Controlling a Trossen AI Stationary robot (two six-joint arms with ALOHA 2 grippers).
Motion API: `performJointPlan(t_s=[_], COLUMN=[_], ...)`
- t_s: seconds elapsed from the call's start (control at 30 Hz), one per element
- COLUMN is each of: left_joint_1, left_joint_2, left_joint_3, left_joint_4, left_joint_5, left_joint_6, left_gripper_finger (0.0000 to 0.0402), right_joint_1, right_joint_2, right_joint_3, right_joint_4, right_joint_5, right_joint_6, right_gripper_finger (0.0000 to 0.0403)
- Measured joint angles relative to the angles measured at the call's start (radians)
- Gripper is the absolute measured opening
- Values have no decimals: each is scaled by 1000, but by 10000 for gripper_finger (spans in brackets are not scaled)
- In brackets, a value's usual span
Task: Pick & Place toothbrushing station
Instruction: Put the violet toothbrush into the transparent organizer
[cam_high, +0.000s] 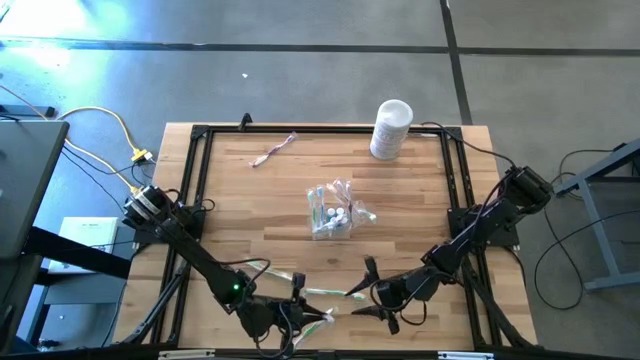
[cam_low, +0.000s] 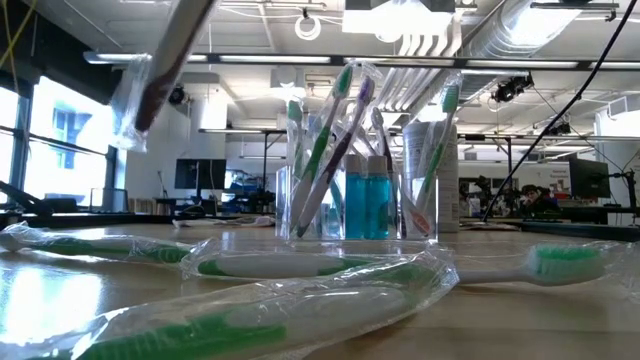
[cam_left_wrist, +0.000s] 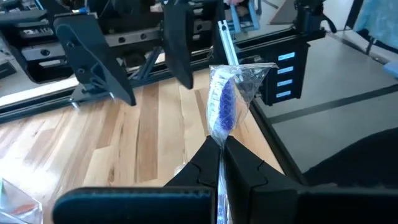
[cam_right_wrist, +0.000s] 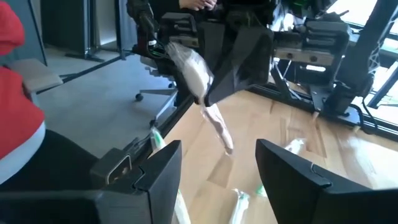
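Note:
The clear cup (cam_high: 331, 214) stands at the table's middle with several toothbrushes and teal tubes (cam_low: 366, 203) upright in it. Wrapped green-and-white toothbrushes (cam_high: 326, 292) lie flat near the front edge, and also show in the low view (cam_low: 300, 268). My left gripper (cam_left_wrist: 219, 144) is at the near edge, shut on a wrapped toothbrush (cam_left_wrist: 222, 102) with blue bristles. That toothbrush also shows raised in the low view (cam_low: 160, 70). My right gripper (cam_right_wrist: 227, 168) stands open just to the right of it and faces it, nothing between its fingers. My left gripper pinches the wrapped toothbrush just below its bristle head (cam_left_wrist: 218, 135), through the clear wrapper, between its two fingertips. The fingers come nearly level from the table's left and cross the steeply upright brush. The head sticks out above the fingertips, tilted up and clear of the table.
A white canister (cam_high: 391, 128) stands at the far right corner. A pink wrapped toothbrush (cam_high: 272, 150) lies at the far left. A black frame (cam_high: 196, 180) runs round the tabletop. Bare wood lies between the cup and both side rails.

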Motion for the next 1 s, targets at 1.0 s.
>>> performJointPlan(t_s=[1.0], left_joint_1=[50], left_joint_2=[52], left_joint_3=[0], left_joint_4=[78], left_joint_5=[29], left_joint_6=[-11], left_gripper_finger=[1], right_joint_1=[-3], right_joint_2=[1], right_joint_3=[0], right_joint_4=[-1], right_joint_5=[3], right_joint_6=[-1], right_gripper_finger=[199])
